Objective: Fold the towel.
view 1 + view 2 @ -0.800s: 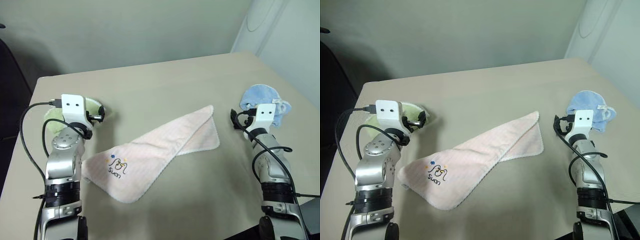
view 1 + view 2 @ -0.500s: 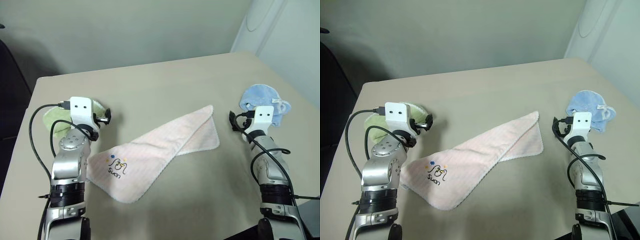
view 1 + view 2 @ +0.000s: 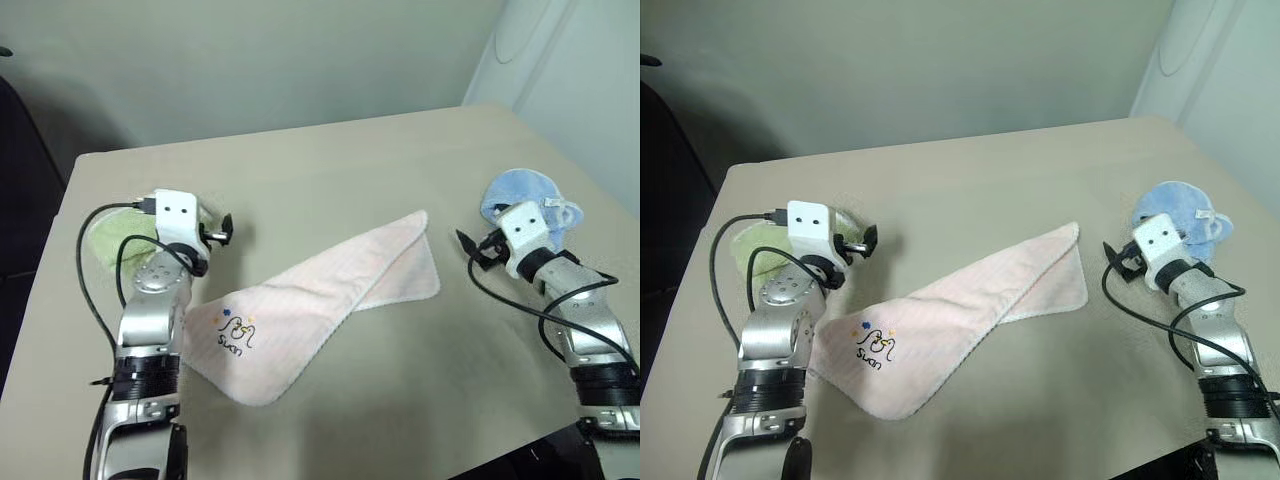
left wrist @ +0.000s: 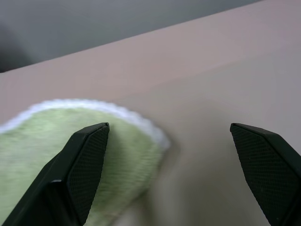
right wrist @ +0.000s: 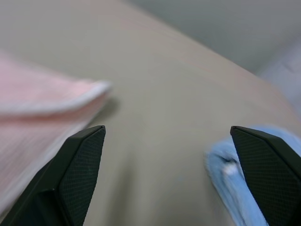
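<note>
- Left claw (image 3: 226, 229) has shifted toward the towel (image 3: 320, 300); right claw (image 3: 470, 250) has swung inward.
- Both are gaping wide, holding nothing.
- Towel is lying diagonally between them, each end near one claw.

Bare table (image 3: 330, 170) behind towel (image 3: 320, 300), wide lane across far side. Green cloth (image 3: 110, 235) crowds left edge, just beside left gripper (image 3: 222, 232). Blue cloth (image 3: 520, 195) blocks right side by right gripper (image 3: 470, 245). Front strip near towel free.
</note>
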Robot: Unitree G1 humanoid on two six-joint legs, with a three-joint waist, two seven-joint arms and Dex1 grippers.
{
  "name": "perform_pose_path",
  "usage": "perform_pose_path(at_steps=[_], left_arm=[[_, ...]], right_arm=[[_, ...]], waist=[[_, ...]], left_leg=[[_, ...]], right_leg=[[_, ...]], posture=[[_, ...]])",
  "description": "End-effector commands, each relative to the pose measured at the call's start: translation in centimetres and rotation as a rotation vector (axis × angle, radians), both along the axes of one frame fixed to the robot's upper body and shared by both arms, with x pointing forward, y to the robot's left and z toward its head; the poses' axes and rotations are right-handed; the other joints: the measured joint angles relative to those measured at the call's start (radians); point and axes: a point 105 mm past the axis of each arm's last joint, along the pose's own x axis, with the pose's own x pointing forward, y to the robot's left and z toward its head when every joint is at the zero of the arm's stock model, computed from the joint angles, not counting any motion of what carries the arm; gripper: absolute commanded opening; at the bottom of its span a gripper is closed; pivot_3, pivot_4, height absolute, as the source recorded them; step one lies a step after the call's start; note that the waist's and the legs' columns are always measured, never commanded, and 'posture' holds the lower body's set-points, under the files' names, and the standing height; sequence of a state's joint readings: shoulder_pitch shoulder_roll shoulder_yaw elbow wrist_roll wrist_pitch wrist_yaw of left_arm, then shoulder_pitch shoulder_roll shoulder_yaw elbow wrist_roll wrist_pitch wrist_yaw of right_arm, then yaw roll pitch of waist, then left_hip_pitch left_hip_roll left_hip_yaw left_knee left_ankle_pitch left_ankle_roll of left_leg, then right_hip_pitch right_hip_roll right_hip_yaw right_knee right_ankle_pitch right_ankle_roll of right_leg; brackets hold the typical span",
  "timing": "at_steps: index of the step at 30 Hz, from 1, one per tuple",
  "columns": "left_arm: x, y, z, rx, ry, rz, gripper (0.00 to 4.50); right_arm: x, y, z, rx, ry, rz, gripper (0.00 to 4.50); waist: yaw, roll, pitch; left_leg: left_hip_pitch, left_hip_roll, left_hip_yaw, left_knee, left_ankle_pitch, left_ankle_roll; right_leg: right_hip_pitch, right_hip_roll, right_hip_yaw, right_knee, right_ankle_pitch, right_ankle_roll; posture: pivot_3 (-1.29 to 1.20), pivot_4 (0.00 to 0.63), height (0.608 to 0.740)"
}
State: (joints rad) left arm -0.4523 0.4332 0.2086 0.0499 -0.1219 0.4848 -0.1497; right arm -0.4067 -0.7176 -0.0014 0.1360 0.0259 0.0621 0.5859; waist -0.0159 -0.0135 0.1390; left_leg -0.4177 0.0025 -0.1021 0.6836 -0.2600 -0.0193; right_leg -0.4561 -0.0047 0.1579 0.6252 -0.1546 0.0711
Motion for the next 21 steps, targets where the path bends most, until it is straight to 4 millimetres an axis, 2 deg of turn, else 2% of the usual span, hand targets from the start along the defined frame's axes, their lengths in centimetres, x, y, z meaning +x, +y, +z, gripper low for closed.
perform_pose_path(at_steps=[1, 5, 7, 12, 16, 21], left_arm=[[-0.5, 0.7, 0.7, 0.015, -0.033, 0.016, 4.47], [-0.7, 0.8, 0.3, 0.012, -0.025, 0.014, 4.47], [-0.5, 0.4, 0.3, 0.007, -0.025, 0.004, 4.47], [-0.2, -0.3, 0.2, -0.001, -0.026, -0.011, 4.47], [-0.3, -1.3, 0.0, -0.013, -0.032, -0.030, 4.47], [-0.7, -1.2, 0.0, -0.015, -0.036, -0.024, 4.47]], right_arm=[[0.4, 1.4, 0.8, -0.201, -0.036, 0.160, 4.50], [2.0, 1.8, 0.7, -0.355, -0.062, 0.234, 4.50], [2.9, 1.8, 0.6, -0.415, -0.073, 0.251, 4.50], [4.1, 2.0, 0.2, -0.480, -0.077, 0.283, 4.50], [5.7, 3.1, -0.1, -0.584, -0.111, 0.289, 4.50], [6.5, 4.3, -0.2, -0.644, -0.164, 0.304, 4.50]], waist=[[-0.006, 0.000, 0.000], [-0.009, 0.000, 0.000], [-0.007, 0.000, 0.000], [-0.001, 0.000, 0.000], [-0.004, 0.000, 0.000], [-0.008, 0.000, 0.000]], left_leg=[[0.001, 0.000, 0.001, 0.000, 0.000, 0.000], [0.002, 0.001, 0.001, -0.001, 0.000, 0.000], [0.001, 0.001, 0.001, -0.001, 0.000, 0.000], [0.001, 0.000, 0.001, -0.001, 0.000, 0.000], [0.001, 0.000, 0.001, -0.001, 0.000, 0.000], [0.001, 0.001, 0.001, -0.003, 0.000, 0.001]], right_leg=[[0.000, 0.000, 0.001, 0.000, 0.000, 0.001], [0.000, 0.001, 0.002, 0.000, 0.001, 0.001], [0.000, 0.000, 0.002, 0.000, 0.004, 0.007], [0.000, -0.001, 0.001, 0.000, 0.005, 0.008], [-0.001, -0.001, 0.001, 0.000, 0.005, 0.007], [-0.002, -0.001, 0.001, 0.000, 0.006, 0.007]], posture=[[0.00, 0.150, 0.738], [0.00, 0.150, 0.738], [0.00, 0.150, 0.738], [0.00, 0.150, 0.738], [0.00, 0.150, 0.738], [0.00, 0.150, 0.738]])
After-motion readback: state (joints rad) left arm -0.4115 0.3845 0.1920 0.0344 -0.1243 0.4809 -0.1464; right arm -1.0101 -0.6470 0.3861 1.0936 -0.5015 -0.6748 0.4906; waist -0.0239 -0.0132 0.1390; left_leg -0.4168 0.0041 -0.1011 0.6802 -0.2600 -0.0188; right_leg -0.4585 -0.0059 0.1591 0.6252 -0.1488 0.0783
